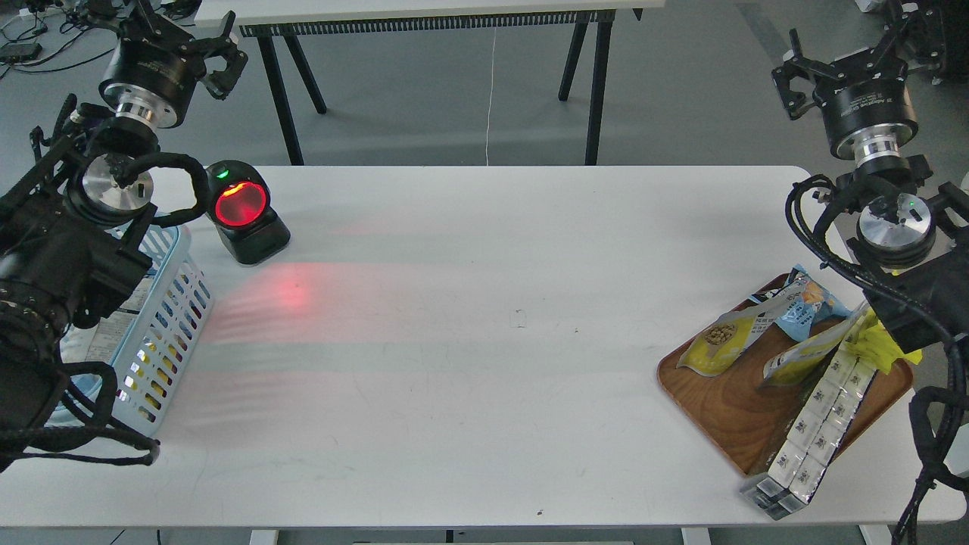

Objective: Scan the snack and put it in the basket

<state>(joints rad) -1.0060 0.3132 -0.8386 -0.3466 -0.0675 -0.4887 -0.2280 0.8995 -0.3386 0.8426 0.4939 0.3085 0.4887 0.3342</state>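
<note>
The snack (725, 338), a small white-grey pouch with a yellow panel picturing tan beans, lies flat at the left corner of a brown wooden tray (727, 405) at the table's right. At the table's left edge stands the light blue slotted basket (170, 318), partly hidden behind my left arm. My left gripper (178, 34) is raised at the far left, above the scanner, open and holding nothing. Past the table's far right corner my right gripper (844, 57) is also raised high, open and holding nothing, well behind the tray.
A black barcode scanner (242, 212) with a glowing red window stands at the back left and throws red light onto the white table (484, 363). The tray also holds a blue chip bag (808, 301), a yellow packet (887, 342) and a strip of white sachets (814, 428) overhanging the tray's front edge.
</note>
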